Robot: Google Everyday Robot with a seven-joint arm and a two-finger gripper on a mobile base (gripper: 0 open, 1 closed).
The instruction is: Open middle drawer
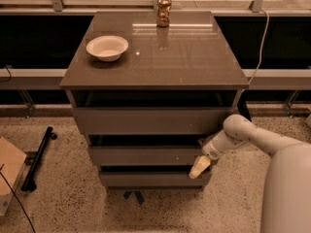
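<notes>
Speckled terrazzo floor (63,208) fills the nearest part of the view. The robot's white arm (252,140) enters from the lower right, in front of and to the right of a grey-brown three-drawer cabinet (73,98). It reaches left and ends in a pale gripper (199,167) at the cabinet's front right side. The gripper points down and left, against the lower right end of the middle drawer (146,155), just above the bottom drawer (146,179). Whether the gripper is open or closed cannot be told. The fronts have no handles, so the gripper is probably placed at this edge to catch the panel and pull it out.

The middle drawer sits between the taller top drawer (146,120) and the narrow bottom one. It looks shut, with a dark gap above it, so the opening seems not yet begun.

Left of the cabinet, on the floor, lie a black pole (38,157) and the corner of a cardboard box (7,164).

On the cabinet's glossy brown top, a white bowl (107,47) stands near the left side. A crumpled drinks can (164,11) stands upright at the far edge, well apart from the bowl. Both are clear of the drawers and should not matter to the pull.

Behind the cabinet runs a pale rail (29,76) before dark panels, with glass and metal posts above. A white cable (263,33) hangs behind the cabinet's right side
</notes>
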